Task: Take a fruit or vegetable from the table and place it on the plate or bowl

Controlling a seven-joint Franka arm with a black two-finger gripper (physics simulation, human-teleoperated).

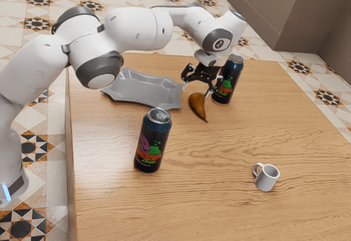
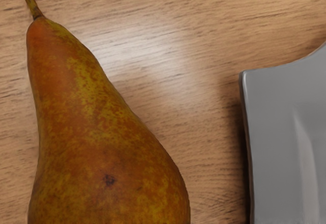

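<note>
Light wooden table (image 1: 219,197) is filling the centre and lower right of the exterior view, its grain running across. Tiled floor (image 1: 33,11) is wrapping around it, cream with dark star motifs, showing upper left, lower left and far right. Plain beige wall panels (image 1: 285,5) are standing upper right. Soft light is leaving a pale sheen on the wood (image 2: 173,56) in the wrist view
</note>
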